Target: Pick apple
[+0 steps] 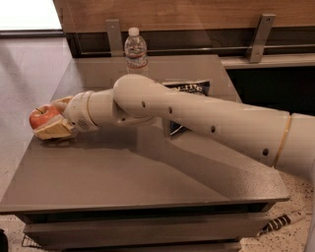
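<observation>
Apple (42,116) @ left edge of counter (123,182) | gripper (48,118) closing on it, fingers (52,130) either side | water bottle (135,48) upright nr back edge | snack bag (189,88) mid-counter, partly behind arm

Lit warm and rather dim from above, with a blown-out white patch (24,14) well behind the gripper (47,118) set at the apple (42,116) by the table (123,197) edge, a broad soft shadow (162,162) spreading from just beneath it under the arm (197,115), and pale sheen along the arm's top.
</observation>
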Robot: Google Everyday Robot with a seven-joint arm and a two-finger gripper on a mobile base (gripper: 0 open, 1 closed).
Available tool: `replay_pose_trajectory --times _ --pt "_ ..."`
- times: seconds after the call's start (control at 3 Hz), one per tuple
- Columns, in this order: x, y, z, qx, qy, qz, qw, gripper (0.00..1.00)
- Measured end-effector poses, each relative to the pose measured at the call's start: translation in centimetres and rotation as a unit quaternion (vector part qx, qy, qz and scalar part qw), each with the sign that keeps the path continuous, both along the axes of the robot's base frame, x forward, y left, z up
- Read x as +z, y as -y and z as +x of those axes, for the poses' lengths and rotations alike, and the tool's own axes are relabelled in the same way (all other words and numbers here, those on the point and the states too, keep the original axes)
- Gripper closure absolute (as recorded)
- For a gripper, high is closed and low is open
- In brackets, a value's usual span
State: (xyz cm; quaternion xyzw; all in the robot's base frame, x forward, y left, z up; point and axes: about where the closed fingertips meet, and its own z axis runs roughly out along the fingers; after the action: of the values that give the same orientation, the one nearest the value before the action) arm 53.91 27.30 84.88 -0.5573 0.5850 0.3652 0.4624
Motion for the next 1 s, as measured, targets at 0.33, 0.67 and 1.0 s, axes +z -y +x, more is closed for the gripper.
replay_pose_trajectory --times 0.33,0.67,1.0 --pt "0.04 -0.18 -0.15 0.002 0.0 0.0 1.0 0.83" --pt "0.09 -0.35 -0.29 0.004 0.001 0.0 1.0 1.0" --pt "0.09 -0.35 -0.29 0.004 0.001 0.0 1.0 1.0"
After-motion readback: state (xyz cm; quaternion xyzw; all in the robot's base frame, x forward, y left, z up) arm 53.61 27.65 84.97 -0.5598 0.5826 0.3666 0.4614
